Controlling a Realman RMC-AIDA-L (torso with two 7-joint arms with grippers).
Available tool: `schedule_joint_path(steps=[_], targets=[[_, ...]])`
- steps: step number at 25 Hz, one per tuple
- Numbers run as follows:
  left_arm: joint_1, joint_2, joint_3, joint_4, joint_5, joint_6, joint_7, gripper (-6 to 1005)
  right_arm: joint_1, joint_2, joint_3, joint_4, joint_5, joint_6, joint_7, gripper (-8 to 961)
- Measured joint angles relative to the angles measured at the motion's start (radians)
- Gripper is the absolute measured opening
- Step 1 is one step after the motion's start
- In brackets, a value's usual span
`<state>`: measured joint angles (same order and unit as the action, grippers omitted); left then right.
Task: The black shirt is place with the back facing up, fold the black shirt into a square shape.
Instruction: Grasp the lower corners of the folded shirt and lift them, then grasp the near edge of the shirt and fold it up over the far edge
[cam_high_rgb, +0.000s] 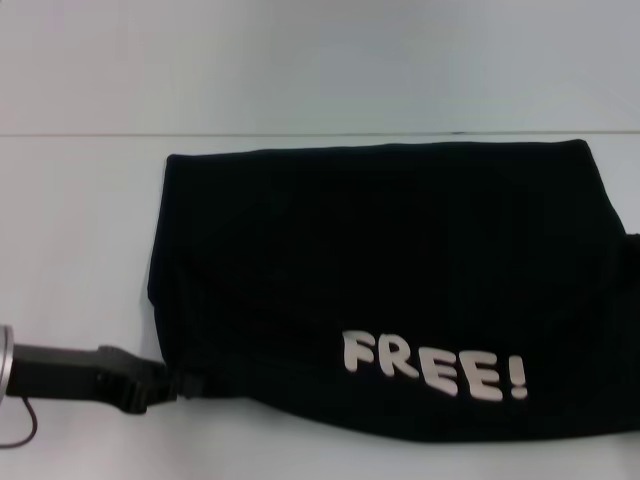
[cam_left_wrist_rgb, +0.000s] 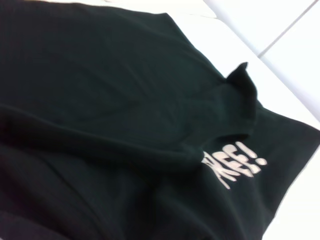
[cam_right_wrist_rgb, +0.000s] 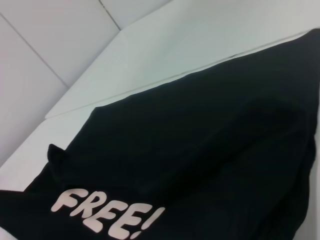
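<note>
The left gripper (cam_high_rgb: 178, 384) sits at the near-left edge of the black shirt (cam_high_rgb: 380, 270); whether it grips the hem cannot be told. The shirt lies partly folded on the white table (cam_high_rgb: 80, 230), lettering near-right. Next fold likely requires carrying this edge toward the near side

1 large soft black T-shirt (cam_high_rgb: 380, 270) w/ cream "FREE!" lettering (cam_high_rgb: 432, 367), 1 print only. 1 flat white table (cam_high_rgb: 80, 230). 1 black rigid left gripper (cam_high_rgb: 175, 385) visible in head view; no other arm seen there.
</note>
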<state>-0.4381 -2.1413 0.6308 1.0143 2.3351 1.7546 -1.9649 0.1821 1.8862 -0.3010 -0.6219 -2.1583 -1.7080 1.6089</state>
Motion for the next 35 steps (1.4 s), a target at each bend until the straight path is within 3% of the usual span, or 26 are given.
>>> schedule_joint_path(steps=[9, 30, 35], targets=[[-0.003, 0.022, -0.014, -0.076, 0.008, 0.083, 0.019, -1, -0.029, 0.003, 0.095, 0.000, -0.113, -0.067, -0.055, 1], [0.017, 0.029, -0.074, -0.135, 0.070, 0.160, 0.105, -1, -0.046, -0.007, 0.129, -0.009, -0.179, -0.107, -0.080, 8], [-0.002, 0.036, -0.112, -0.139, 0.066, 0.135, 0.107, -1, -0.016, -0.005, 0.173, -0.010, -0.175, -0.138, -0.091, 9]])
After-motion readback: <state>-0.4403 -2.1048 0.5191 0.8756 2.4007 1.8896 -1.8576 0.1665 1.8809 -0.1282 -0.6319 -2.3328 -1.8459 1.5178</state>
